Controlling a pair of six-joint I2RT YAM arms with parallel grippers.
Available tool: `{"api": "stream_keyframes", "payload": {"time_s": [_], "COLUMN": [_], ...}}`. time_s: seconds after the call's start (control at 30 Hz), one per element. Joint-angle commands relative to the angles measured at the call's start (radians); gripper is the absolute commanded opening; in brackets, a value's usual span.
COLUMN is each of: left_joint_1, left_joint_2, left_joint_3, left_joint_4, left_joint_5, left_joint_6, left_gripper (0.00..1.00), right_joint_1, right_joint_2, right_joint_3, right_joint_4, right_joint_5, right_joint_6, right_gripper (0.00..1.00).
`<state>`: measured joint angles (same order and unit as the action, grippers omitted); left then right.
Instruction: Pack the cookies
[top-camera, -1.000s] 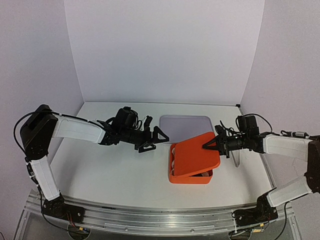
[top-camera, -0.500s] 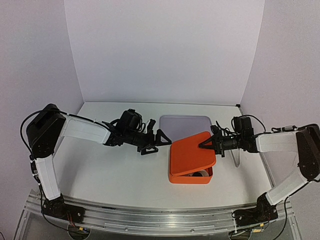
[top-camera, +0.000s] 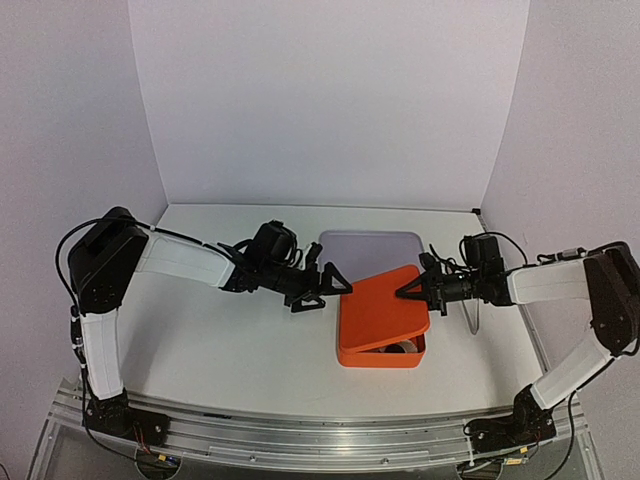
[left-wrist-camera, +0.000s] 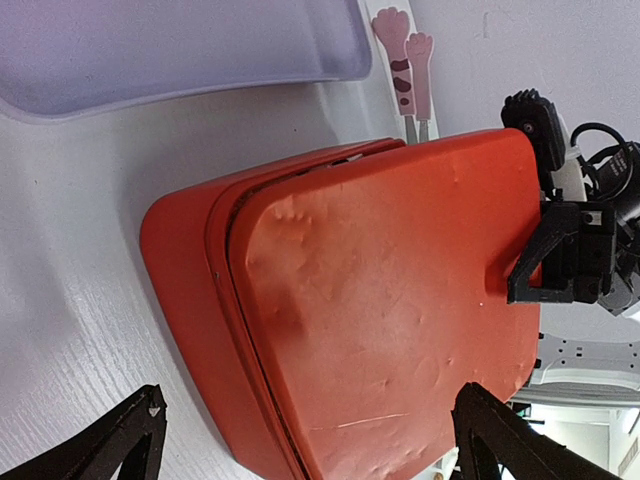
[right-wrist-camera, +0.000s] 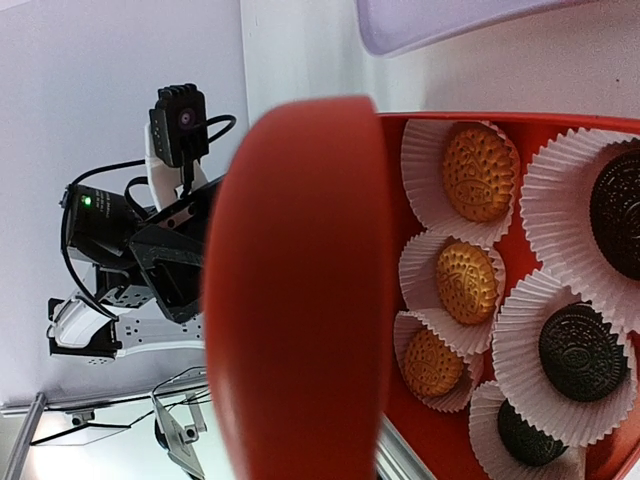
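An orange box (top-camera: 378, 352) stands right of centre, and its orange lid (top-camera: 382, 308) lies tilted over it, raised at the right. My right gripper (top-camera: 411, 291) is shut on the lid's right edge; it also shows in the left wrist view (left-wrist-camera: 548, 268). In the right wrist view, three golden cookies (right-wrist-camera: 466, 282) and three dark cookies (right-wrist-camera: 575, 352) sit in white paper cups (right-wrist-camera: 535, 385) inside the box. My left gripper (top-camera: 322, 286) is open and empty. It sits just left of the box with its jaws spread wide before the lid (left-wrist-camera: 400, 290).
A lavender tray (top-camera: 370, 245) lies behind the box. Pink cat-paw tongs (left-wrist-camera: 405, 60) lie on the table right of the tray. White walls close in the back and both sides.
My left gripper has moved right, up to the box's left side. The lid has come down lower over the box, with my right gripper still on its edge.
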<state>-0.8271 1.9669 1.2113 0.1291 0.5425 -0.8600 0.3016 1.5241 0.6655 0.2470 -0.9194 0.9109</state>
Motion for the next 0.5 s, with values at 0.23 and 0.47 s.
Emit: {"api": "stream_keyframes", "payload": {"time_s": [0.23, 0.47], "left_joint_1": [-0.012, -0.014], "left_joint_2": [0.021, 0.018], "left_joint_3": [0.049, 0.049], "left_joint_4": [-0.029, -0.035], "left_joint_5": [0.012, 0.012], "left_joint_6": [0.025, 0.03], "left_gripper": [1.0, 0.99], "right_joint_1": [-0.01, -0.02], "right_joint_2": [0.023, 0.022], "right_joint_3": [-0.005, -0.019], "right_joint_4": [0.039, 0.037], "right_joint_5": [-0.004, -0.009], "right_joint_6": [-0.022, -0.023], "right_gripper": [0.14, 0.18]}}
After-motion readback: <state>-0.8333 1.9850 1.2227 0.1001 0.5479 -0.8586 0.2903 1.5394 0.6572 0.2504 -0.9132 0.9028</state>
